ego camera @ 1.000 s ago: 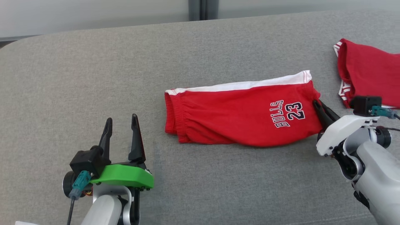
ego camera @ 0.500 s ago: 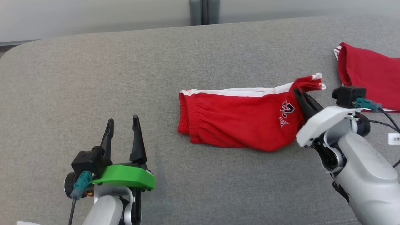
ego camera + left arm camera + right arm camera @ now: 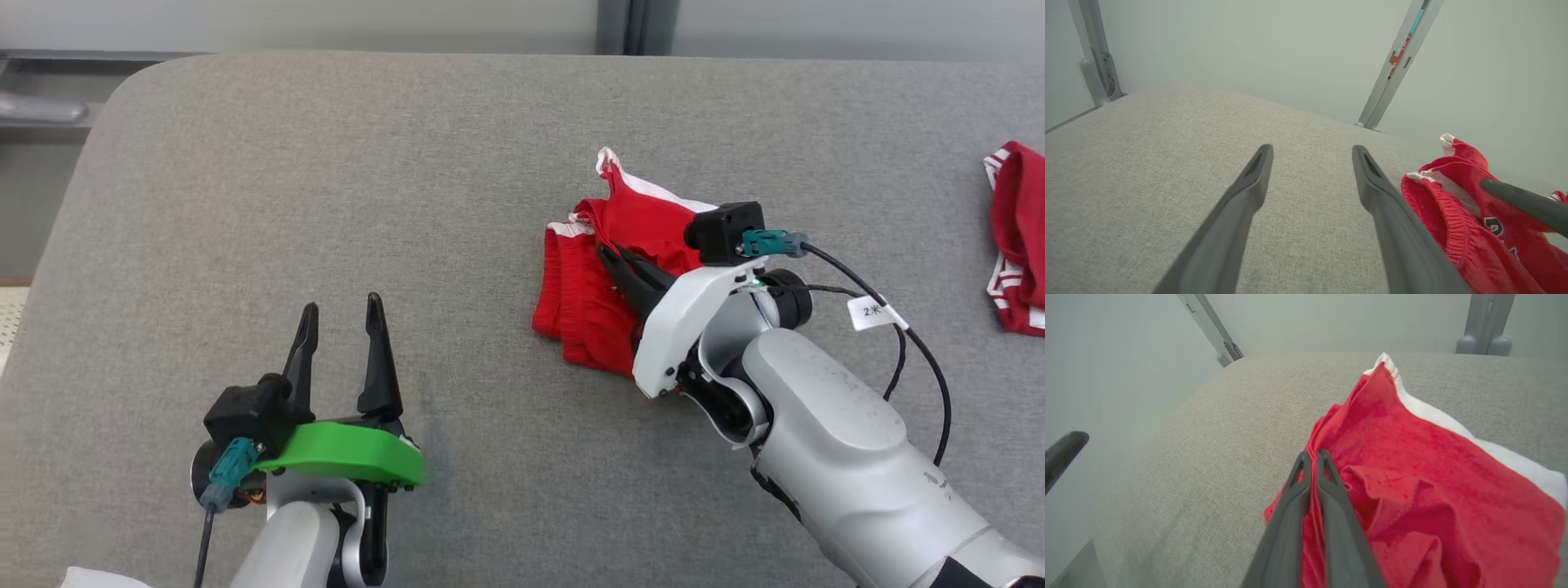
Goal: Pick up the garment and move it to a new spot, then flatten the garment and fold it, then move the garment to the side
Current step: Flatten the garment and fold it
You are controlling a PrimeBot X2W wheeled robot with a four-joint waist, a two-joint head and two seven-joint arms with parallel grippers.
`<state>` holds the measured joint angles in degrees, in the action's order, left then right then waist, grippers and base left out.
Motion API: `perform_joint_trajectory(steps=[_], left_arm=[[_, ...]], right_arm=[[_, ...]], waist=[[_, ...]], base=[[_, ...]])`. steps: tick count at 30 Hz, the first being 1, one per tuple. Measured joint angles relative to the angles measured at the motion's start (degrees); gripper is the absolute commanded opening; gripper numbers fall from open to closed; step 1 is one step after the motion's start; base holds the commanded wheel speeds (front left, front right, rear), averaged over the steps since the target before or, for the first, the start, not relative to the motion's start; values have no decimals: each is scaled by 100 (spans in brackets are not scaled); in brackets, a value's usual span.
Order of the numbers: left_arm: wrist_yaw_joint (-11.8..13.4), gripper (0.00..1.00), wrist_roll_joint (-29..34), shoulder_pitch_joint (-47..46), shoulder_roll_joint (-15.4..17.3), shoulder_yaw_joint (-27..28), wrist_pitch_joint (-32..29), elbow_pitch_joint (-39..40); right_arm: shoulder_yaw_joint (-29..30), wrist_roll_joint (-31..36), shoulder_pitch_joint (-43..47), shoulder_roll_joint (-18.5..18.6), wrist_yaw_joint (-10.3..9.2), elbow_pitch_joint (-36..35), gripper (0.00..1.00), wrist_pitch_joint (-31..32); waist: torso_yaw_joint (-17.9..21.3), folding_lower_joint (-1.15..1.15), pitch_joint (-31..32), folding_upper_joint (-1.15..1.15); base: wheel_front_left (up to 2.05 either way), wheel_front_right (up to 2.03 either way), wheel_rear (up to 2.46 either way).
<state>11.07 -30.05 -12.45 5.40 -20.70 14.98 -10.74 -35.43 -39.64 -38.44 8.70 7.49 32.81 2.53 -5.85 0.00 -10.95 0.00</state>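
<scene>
Your left tool (image 3: 341, 304) sits nearest, low over the left of the grey fabric counter (image 3: 326, 163), its two dark fingers spread wide apart with nothing between them. Beneath and ahead of it the left wrist view shows bare fabric (image 3: 1167, 163). To its right, a strip of bare counter separates it from the garment.

Your right tool (image 3: 608, 251) is pressed together on a fold of the red shorts (image 3: 584, 306). The right wrist view shows red cloth pinched between the two fingertips (image 3: 1313, 454). The shorts lie bunched up a little right of the counter's middle. Their lower part rests on the fabric, and a red-and-white corner (image 3: 608, 163) sticks up toward the far side. A black cable with a white tag (image 3: 873, 310) loops off the right wrist above the counter.

You have open room left of the shorts and beyond them, up to the straight far edge (image 3: 490, 55). The left edge runs up into a rounded far-left corner (image 3: 122, 77), with a drop past it.

Count two tools, one spread and one gripping. Count two red garments: the held shorts, and a second red piece with white trim (image 3: 1016, 237), well apart at the right border of the head view. One grey upright post (image 3: 633, 24) stands behind the far edge.
</scene>
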Motion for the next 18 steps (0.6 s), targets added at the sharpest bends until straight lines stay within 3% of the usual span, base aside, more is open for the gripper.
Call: perform_joint_trajectory(steps=[9,10,11,12,18], left_arm=[[-102,100,97,16,-102,141,5,-45],[-114,100,102,22,-111,149,5,-53],[-131,100,104,24,-116,151,5,-64],[-142,100,112,24,-122,152,5,-73],[-175,100,162,43,-160,175,7,-115]], right_arm=[[-511,-165,-62,-80,0,354,0,-27],[-592,-170,-64,-103,-1,389,9,-57],[-669,-171,-64,-119,-1,399,47,-60],[-753,-183,-64,-130,0,397,100,-82],[-1050,-376,-60,-76,0,48,100,-368]], waist=[[-224,0,-28,0],[-218,0,-19,0],[-211,0,-12,0],[-204,0,-6,0],[-116,0,57,0]], base=[[0,0,0],[0,0,0],[0,0,0],[0,0,0],[0,0,0]])
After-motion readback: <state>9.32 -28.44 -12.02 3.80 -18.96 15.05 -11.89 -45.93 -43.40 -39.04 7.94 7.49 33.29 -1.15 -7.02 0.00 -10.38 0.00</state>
